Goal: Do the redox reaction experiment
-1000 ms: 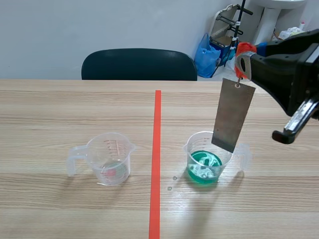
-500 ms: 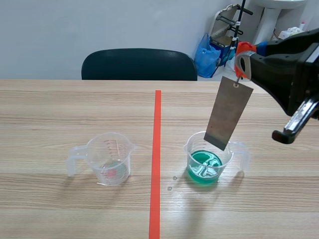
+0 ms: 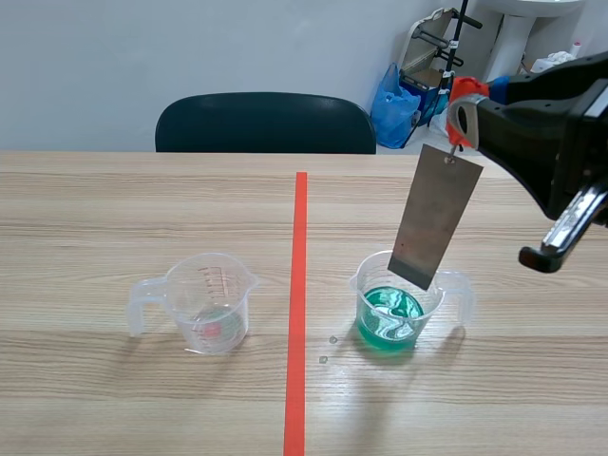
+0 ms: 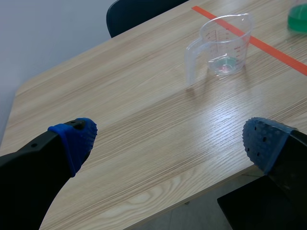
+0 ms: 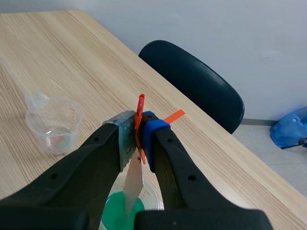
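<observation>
A grey metal plate [image 3: 435,220] hangs by an orange tag [image 5: 140,108] from my right gripper [image 3: 463,112], which is shut on the tag. The plate slants, and its lower edge sits about level with the rim of a clear beaker [image 3: 397,302] of green liquid, right of the red tape line. In the right wrist view the plate [image 5: 133,184] drops from my right gripper [image 5: 139,130] toward the green beaker [image 5: 115,213]. A nearly empty clear beaker [image 3: 207,302] stands left of the line. My left gripper [image 4: 168,139] is open over the table's near left corner, well short of that beaker [image 4: 223,45].
A dark chair [image 3: 264,123] stands behind the table's far edge. A blue bag [image 3: 394,106] and a rack sit on the floor beyond. A few droplets [image 3: 328,349] lie on the wood by the green beaker. The table edge [image 4: 158,211] runs just under my left gripper.
The plate's lower end has swung left and lifted slightly at the green beaker's rim, and the liquid's swirl has shifted. The right gripper has barely moved.
</observation>
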